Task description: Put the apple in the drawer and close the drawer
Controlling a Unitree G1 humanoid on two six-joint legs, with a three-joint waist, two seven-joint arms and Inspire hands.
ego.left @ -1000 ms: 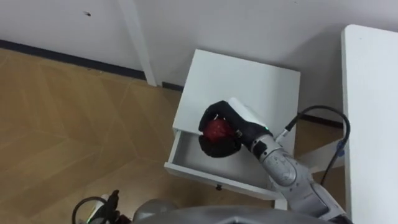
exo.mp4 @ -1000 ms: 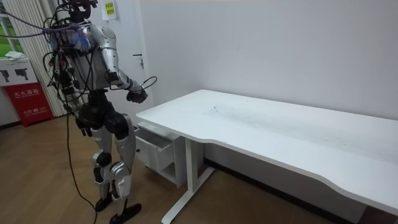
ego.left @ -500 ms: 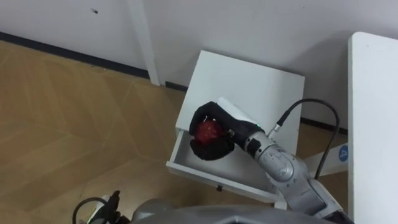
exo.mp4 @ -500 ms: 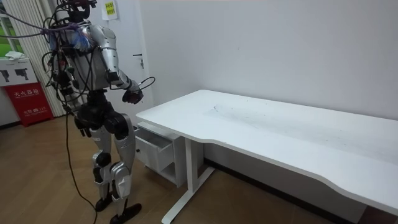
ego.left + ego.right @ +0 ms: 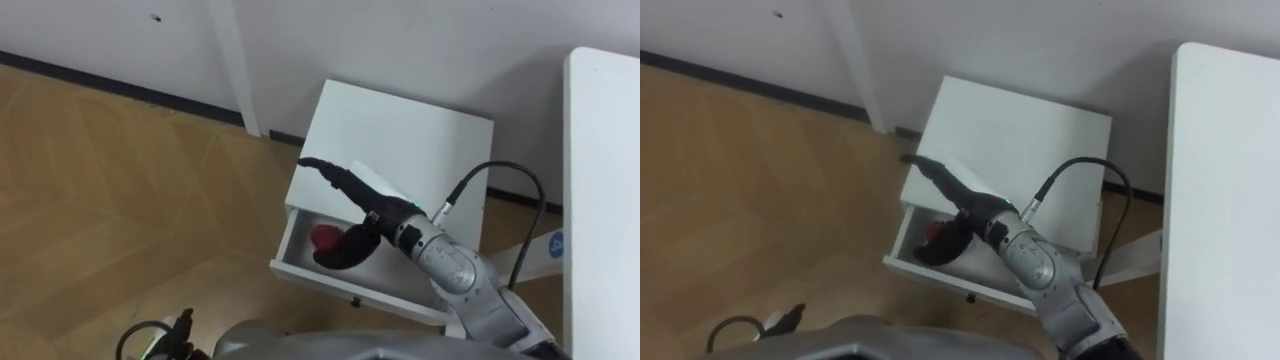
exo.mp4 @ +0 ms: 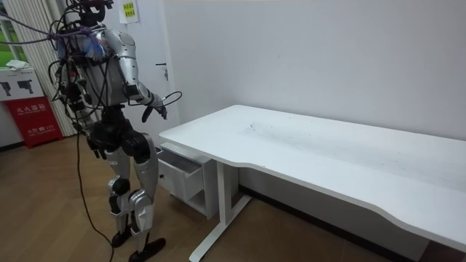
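Red apple (image 5: 325,237) seemingly lies in drawer (image 5: 305,273) under spread right hand (image 5: 368,216).

1. drawer (image 5: 335,287): white, pulled open, directly under right hand (image 5: 372,212).
2. apple (image 5: 324,236): red, round, inside drawer, not gripped. Lies below hand's straight fingers, just beside thumb. Resting or mid-drop: cannot tell.

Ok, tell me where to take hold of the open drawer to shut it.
Its white front panel, from the robot's side: it faces the robot, juts out from the cabinet, and bears a small dark knob. The open right hand hangs above the apple inside.
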